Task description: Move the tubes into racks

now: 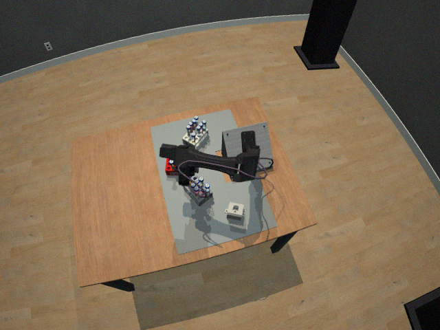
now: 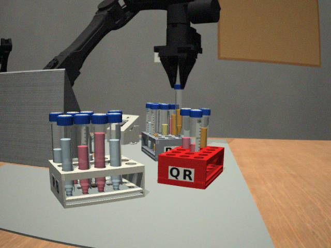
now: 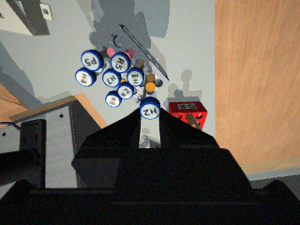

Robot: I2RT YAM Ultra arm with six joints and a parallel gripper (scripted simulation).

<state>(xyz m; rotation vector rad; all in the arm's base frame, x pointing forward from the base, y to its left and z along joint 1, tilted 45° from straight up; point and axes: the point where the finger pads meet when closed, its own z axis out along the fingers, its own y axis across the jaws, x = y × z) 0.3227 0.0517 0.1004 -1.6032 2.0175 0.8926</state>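
My gripper [image 2: 177, 84] [image 3: 150, 112] points straight down and is shut on the blue cap of tube H2 [image 2: 178, 99] [image 3: 150, 112]. The tube hangs upright with orange contents. Its cap is well above the caps of the other tubes in the grey rack RA [image 2: 149, 147] [image 1: 200, 199]. Its tip is about level with the upper half of those tubes. Several capped tubes remain in RA, among them R5 [image 3: 120, 62] and P5 [image 3: 92, 60]. The white rack RB [image 2: 133, 166] [image 1: 196, 141] holds several blue-capped tubes at the near left. The red rack QR [image 2: 211, 170] [image 1: 170, 169] [image 3: 182, 107] stands between them.
A white DONE box [image 1: 235, 210] [image 2: 128, 128] sits on the grey bench mat [image 1: 199, 234] [image 2: 160, 218]. A grey upright panel [image 1: 232, 141] [image 2: 29, 114] stands by the arm's base.
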